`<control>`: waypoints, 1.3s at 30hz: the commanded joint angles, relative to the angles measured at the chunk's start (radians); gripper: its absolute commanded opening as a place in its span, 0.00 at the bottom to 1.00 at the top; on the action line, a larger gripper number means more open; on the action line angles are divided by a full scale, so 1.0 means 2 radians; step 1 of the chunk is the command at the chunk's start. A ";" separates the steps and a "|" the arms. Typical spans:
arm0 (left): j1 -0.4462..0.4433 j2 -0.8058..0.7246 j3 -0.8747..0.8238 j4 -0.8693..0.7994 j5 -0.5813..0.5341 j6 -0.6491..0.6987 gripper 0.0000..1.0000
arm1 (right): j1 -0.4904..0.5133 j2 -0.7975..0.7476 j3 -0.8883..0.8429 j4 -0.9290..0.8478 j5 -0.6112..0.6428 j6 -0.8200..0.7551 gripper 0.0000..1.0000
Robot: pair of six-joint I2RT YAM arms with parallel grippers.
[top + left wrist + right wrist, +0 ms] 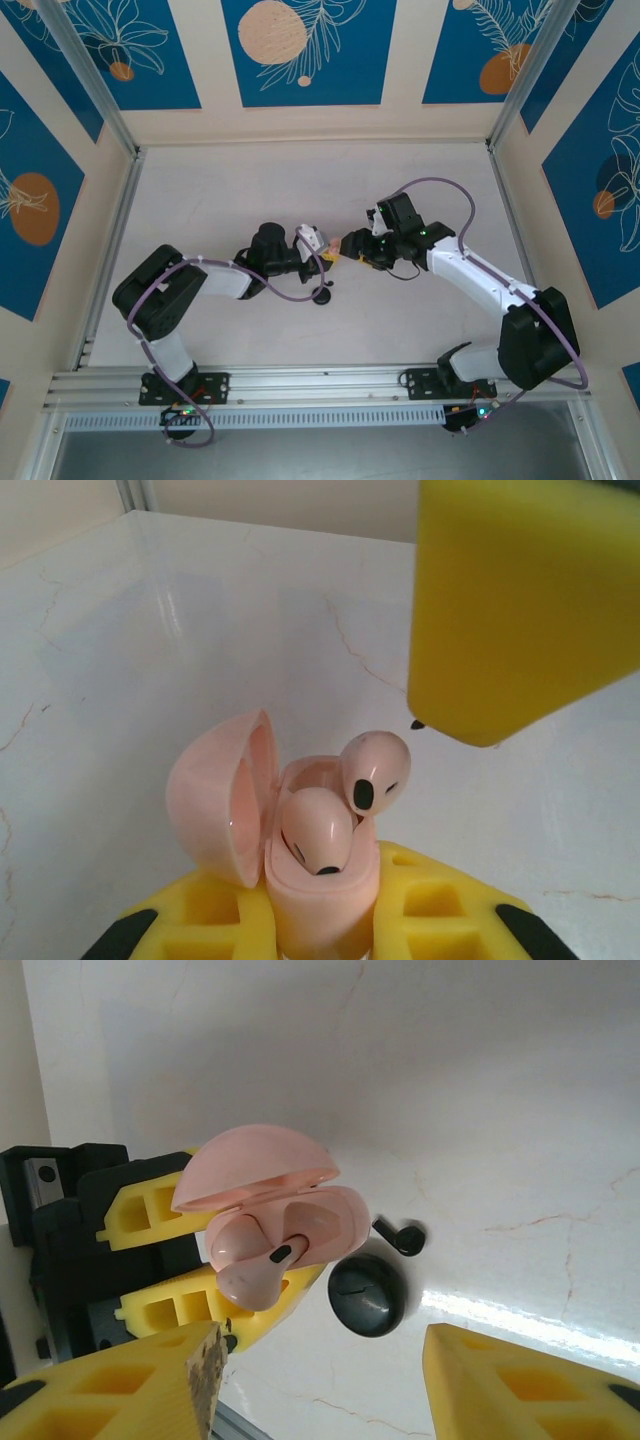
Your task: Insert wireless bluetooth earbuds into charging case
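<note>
The pale pink earbuds [318,830] are in the pink charging case [225,800], which the left fingers [430,910] clamp from both sides at the middle of the counter [220,200]. The lid is swung open.

The counter is white and glossy with thin brown veins. Around it stand cream walls [400,60] carrying blue panels with orange discs and white leaf outlines, and a ribbed metal rail [300,385] runs along the near edge.

From above, the two arms meet tip to tip at the centre, and a black case [322,295] lies just near of them. The buds are too small to make out there.

The left wrist view looks into the case. One bud sits low in its well. The second [375,770] tilts up and to the right, partly out at the rim. One yellow finger of the right arm hangs above it.

The right wrist view gives the side. The right fingers [520,1380] are partly open and hold nothing, with the case beyond their gap. It also brings out a black earbud [400,1237] lying loose on the counter just beside the black case.
</note>
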 commanded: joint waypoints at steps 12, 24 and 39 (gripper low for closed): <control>-0.005 -0.029 -0.009 0.011 0.003 0.005 0.13 | -0.012 0.025 0.015 0.011 -0.012 -0.005 0.52; -0.004 -0.027 -0.010 0.007 -0.010 0.008 0.13 | -0.016 -0.039 0.015 0.009 -0.020 -0.024 0.57; -0.005 -0.030 -0.010 0.004 -0.016 0.008 0.13 | 0.029 0.002 0.056 -0.058 0.007 0.008 0.58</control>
